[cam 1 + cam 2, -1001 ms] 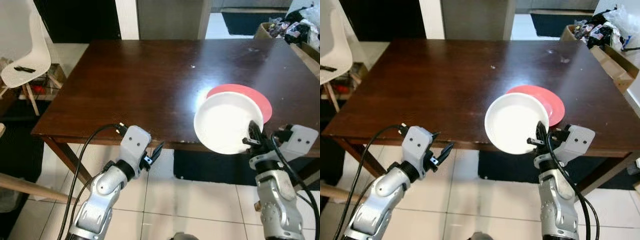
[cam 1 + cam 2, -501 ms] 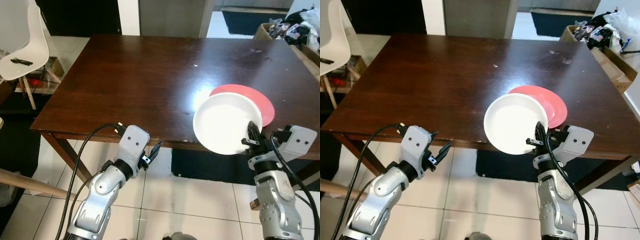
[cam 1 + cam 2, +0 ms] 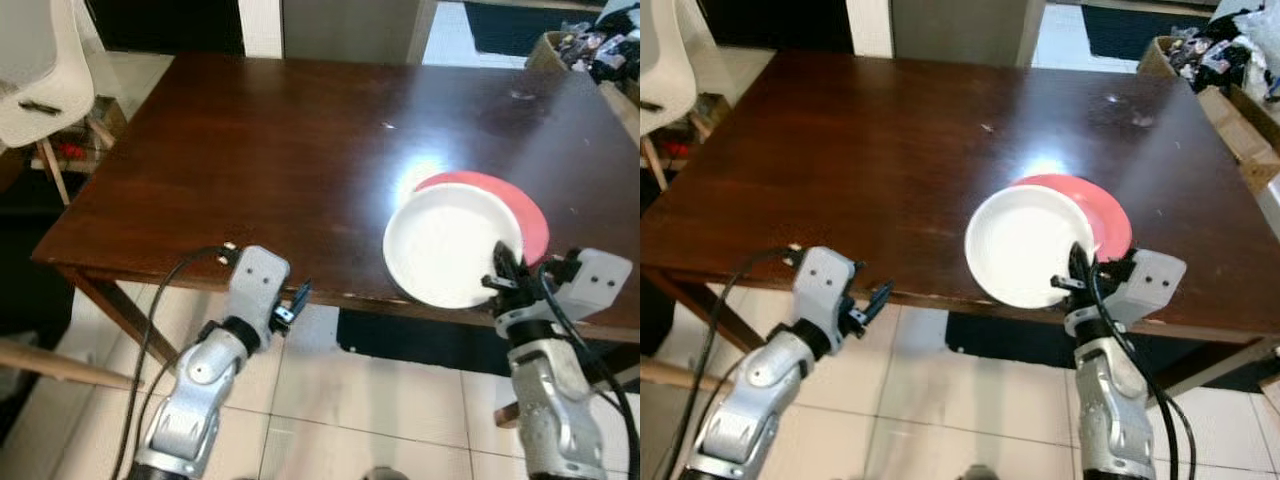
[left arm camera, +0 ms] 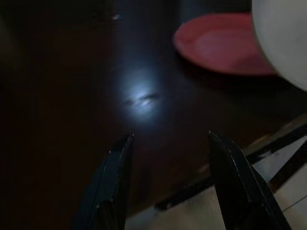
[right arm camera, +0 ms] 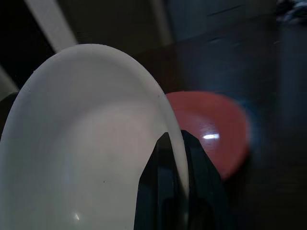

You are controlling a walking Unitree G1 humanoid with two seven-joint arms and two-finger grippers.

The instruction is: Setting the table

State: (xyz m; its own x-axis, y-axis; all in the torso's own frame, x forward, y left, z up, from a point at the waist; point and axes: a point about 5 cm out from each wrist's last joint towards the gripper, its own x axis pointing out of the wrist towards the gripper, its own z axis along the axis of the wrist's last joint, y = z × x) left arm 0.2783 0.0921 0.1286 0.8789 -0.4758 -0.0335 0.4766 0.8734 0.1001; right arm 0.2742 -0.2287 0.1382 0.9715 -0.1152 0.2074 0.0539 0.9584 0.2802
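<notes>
I have the white plate (image 3: 447,245) pinched at its near rim by the right gripper (image 3: 503,275), the black fingers (image 5: 165,191) clamped on either side of the edge; the plate sits at about 11 o'clock from that gripper, held over the near right part of the dark wooden table (image 3: 250,150). Directly behind it, at 1 o'clock, a red plate (image 3: 520,205) lies flat on the table, and the white one overlaps its near side from my eye views; I can't tell whether they touch. The white plate is round, so no long axis, and its hollow faces up, tilted a little toward me. My left gripper (image 3: 295,300) hangs at 7 o'clock, just off the table's near edge, fingers (image 4: 115,177) spread with nothing between them. A white chair (image 3: 40,70) stands at 10 o'clock.
</notes>
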